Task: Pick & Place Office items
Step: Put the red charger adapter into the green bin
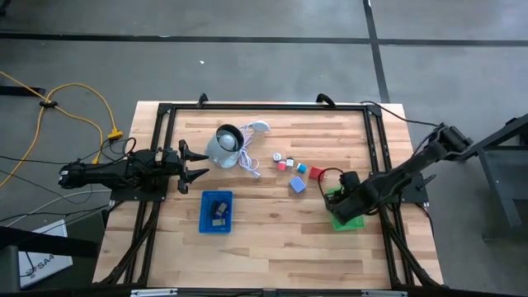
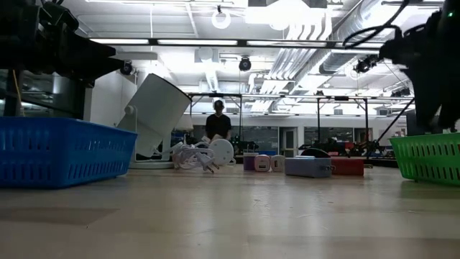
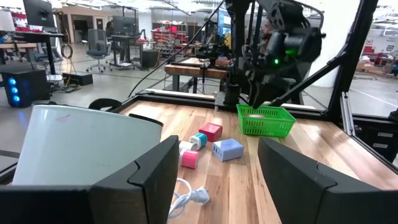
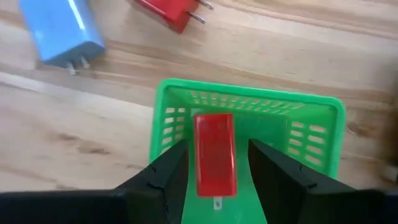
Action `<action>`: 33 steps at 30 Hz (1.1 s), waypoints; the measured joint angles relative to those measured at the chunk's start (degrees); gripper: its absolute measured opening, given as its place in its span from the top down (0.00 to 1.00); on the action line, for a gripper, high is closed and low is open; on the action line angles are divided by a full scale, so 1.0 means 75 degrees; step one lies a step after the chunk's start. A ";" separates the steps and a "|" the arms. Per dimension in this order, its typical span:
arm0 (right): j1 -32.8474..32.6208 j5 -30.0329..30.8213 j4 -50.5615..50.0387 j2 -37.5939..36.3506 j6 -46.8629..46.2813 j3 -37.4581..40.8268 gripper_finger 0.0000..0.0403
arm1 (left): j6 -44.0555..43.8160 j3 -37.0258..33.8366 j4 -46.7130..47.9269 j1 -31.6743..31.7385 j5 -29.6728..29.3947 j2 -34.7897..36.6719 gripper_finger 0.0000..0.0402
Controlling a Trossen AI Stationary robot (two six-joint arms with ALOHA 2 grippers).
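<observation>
trays: 2 – blue tray (image 1: 216, 223), green tray (image 4: 323, 124)
red blocks: 2 – one on table (image 4: 168, 11), one in green tray (image 4: 214, 152)
pale-blue block (image 4: 59, 28): 1
pink block (image 3: 189, 158): 1
teal block (image 3: 199, 140): 1

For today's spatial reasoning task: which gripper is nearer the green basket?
Right. The right gripper hangs directly over the green basket, a red plug block lying in the basket below its fingers. The left gripper waits across the table beside the white round device.

No text or label can be read in full anywhere.
</observation>
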State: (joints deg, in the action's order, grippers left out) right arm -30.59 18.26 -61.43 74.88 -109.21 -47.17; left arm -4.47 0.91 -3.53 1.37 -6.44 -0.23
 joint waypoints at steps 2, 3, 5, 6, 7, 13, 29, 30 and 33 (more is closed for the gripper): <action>0.0000 0.0180 -0.0063 -0.0287 0.0162 0.0001 0.62 | 0.0000 0.0000 0.0001 0.0001 -0.0001 0.0000 0.47; 0.0008 0.0299 -0.0055 -0.0407 0.0282 -0.0001 0.62 | 0.0000 0.0000 0.0001 0.0002 -0.0001 -0.0001 0.47; 0.0101 0.0450 0.0005 -0.0617 0.0691 -0.0001 0.62 | 0.0000 0.0000 0.0003 0.0002 0.0000 0.0000 0.47; 0.0171 0.0485 0.0071 -0.0696 0.0951 -0.0001 0.62 | 0.0000 0.0000 0.0003 -0.0001 0.0000 -0.0003 0.47; 0.0266 0.0541 0.0190 -0.0758 0.1278 -0.0001 0.62 | 0.0000 0.0000 0.0003 0.0002 0.0000 0.0000 0.47; 0.1105 0.0844 0.1206 -0.0862 0.3886 -0.0001 0.62 | 0.0000 0.0000 0.0000 0.0002 -0.0003 -0.0003 0.47; 0.3288 -0.0329 0.4294 -0.0931 0.9936 -0.0001 0.62 | 0.0000 0.0000 0.0000 0.0002 0.0000 -0.0001 0.47; 0.3370 -0.0429 0.4257 -0.0931 0.9979 -0.0001 0.62 | 0.0000 0.0000 0.0001 0.0002 -0.0001 -0.0002 0.47; 0.3581 -0.0512 0.4152 -0.0931 1.0017 -0.0001 0.61 | 0.0000 0.0000 0.0003 -0.0001 0.0000 0.0000 0.47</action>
State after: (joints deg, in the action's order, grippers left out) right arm -3.73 14.41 -30.30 67.90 -34.08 -47.18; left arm -4.47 0.91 -3.51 1.37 -6.44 -0.23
